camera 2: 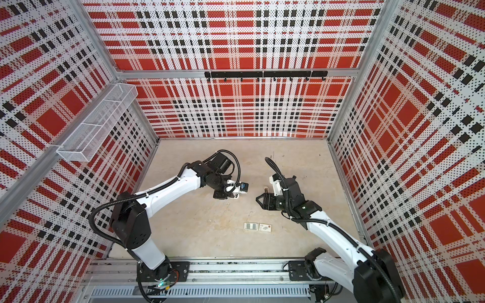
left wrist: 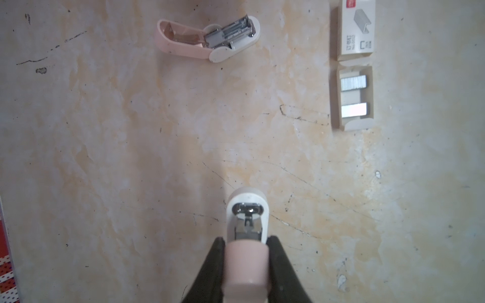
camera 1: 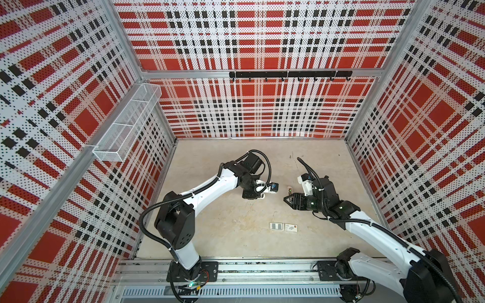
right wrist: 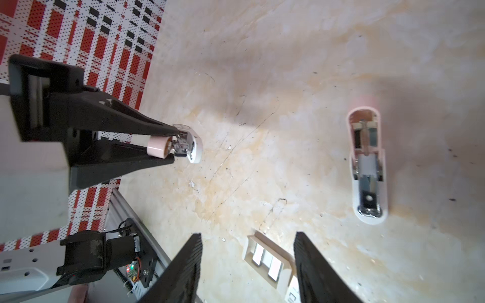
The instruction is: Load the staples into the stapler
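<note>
Nearest the rail, the staples (left wrist: 353,83) lie as two silvery strips in their white tray (left wrist: 338,105) on the table (left wrist: 131,157), with the printed sleeve (left wrist: 349,39) just beside it. Farther in, the right gripper (right wrist: 248,236) hangs above the table with jaws apart and empty, and the tray shows between its fingers. The left gripper (left wrist: 246,241), well apart from the staples, is clamped on a pink stapler (left wrist: 246,210). Beyond, a second stapler (right wrist: 368,168) lies hinged open.

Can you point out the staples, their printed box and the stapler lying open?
staples (left wrist: 354,110): left wrist view, on one silvery strip.
printed box (left wrist: 357,28): left wrist view, on its printed face.
open stapler (left wrist: 231,31): left wrist view, on its metal magazine.
</note>
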Controlling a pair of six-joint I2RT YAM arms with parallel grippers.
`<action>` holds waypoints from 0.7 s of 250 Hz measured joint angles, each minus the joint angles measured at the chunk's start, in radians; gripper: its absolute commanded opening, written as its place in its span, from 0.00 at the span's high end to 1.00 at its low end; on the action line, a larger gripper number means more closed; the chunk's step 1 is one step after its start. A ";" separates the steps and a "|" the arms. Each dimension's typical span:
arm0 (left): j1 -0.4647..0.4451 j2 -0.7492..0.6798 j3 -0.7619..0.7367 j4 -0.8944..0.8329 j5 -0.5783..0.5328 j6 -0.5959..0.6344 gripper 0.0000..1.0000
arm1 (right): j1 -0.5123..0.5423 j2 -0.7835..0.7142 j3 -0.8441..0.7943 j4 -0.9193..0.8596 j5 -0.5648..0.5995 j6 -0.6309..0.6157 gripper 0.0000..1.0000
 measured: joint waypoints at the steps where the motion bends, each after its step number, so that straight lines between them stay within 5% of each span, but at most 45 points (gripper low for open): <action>1: -0.001 0.000 0.000 0.000 0.000 -0.002 1.00 | 0.000 0.002 0.000 0.002 -0.002 0.001 0.42; 175: -0.108 -0.003 -0.004 0.041 0.005 -0.135 1.00 | 0.042 0.222 0.000 0.184 -0.178 0.031 0.52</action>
